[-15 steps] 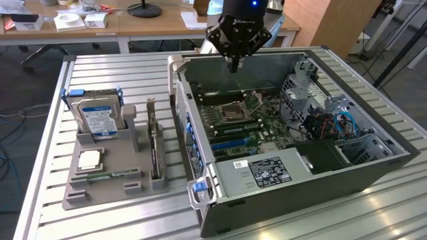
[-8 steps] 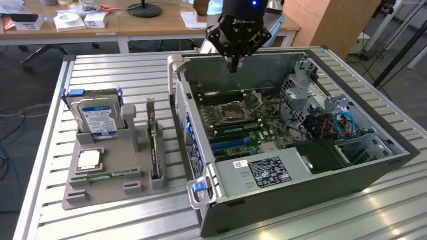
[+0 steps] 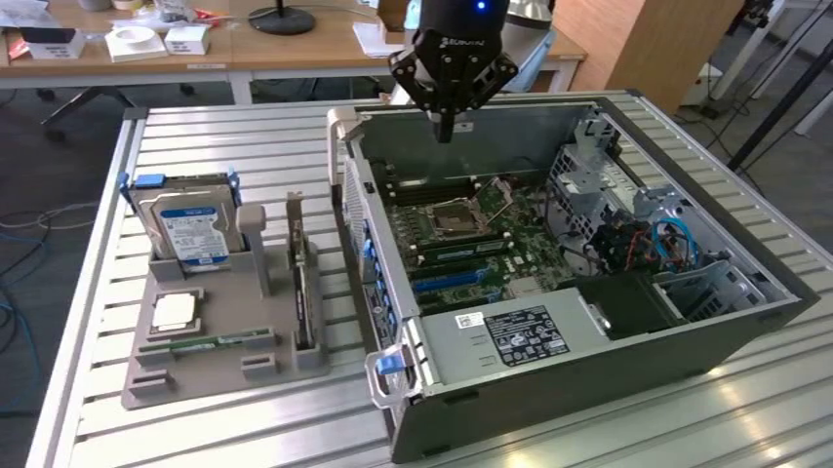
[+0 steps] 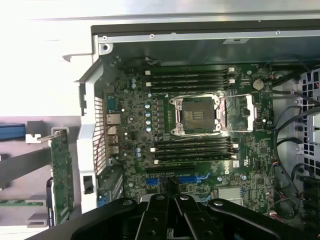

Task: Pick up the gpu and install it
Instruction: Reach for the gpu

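The table I work over is pale metal, built of long ribbed slats, and light glares off its near corner on the exterior view's right. Behind it stands a wooden desk on a pale frame. It carries a round black base with a thin stem and a few small white boxes (a sheet of white paper lies there too). A tall wooden panel rises further toward the exterior view's right. The floor is dark grey, with loose cables trailing at the exterior view's left.
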{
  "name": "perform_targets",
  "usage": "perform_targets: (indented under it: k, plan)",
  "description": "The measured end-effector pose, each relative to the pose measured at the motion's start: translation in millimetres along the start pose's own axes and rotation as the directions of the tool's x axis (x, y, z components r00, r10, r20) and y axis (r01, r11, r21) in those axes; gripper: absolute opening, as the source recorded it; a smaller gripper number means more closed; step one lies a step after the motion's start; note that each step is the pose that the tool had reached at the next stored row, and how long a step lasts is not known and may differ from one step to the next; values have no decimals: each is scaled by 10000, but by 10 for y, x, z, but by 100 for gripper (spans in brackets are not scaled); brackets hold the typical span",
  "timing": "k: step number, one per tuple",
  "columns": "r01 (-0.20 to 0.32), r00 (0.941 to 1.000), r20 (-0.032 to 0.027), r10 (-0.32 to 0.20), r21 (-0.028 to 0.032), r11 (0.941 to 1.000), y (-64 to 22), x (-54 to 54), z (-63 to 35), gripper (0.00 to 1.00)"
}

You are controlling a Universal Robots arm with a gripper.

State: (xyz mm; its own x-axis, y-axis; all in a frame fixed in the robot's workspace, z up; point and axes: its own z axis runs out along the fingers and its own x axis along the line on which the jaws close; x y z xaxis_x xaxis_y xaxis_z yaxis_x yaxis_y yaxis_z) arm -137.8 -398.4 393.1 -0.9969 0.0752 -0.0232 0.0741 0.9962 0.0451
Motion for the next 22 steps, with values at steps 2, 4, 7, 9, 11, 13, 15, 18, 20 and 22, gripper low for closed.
perform_targets:
  k: [2, 4, 7, 9, 11, 13, 15, 18, 20, 22]
  plan:
    - [-1, 10000, 0, 1, 0, 10000, -1, 63, 0, 10]
    - [-1, 10000, 0, 1, 0, 10000, -3, 127, -1, 10]
    - [-1, 10000, 1, 1, 0, 10000, -6, 241, -2, 10]
    - [0, 10000, 1, 0, 0, 10000, -6, 316, -2, 10]
    - [-2, 10000, 0, 2, 0, 10000, -6, 394, -3, 10]
    - [0, 10000, 1, 0, 0, 10000, -4, 476, -3, 10]
    - [-1, 10000, 1, 1, 0, 10000, 0, 555, -3, 10]
    - [1, 10000, 1, -1, 0, 10000, 3, 660, -3, 10]
    - [-1, 10000, 1, 1, 0, 10000, 4, 718, -4, 10]
    - [-1, 10000, 1, 1, 0, 10000, 3, 772, -4, 10]
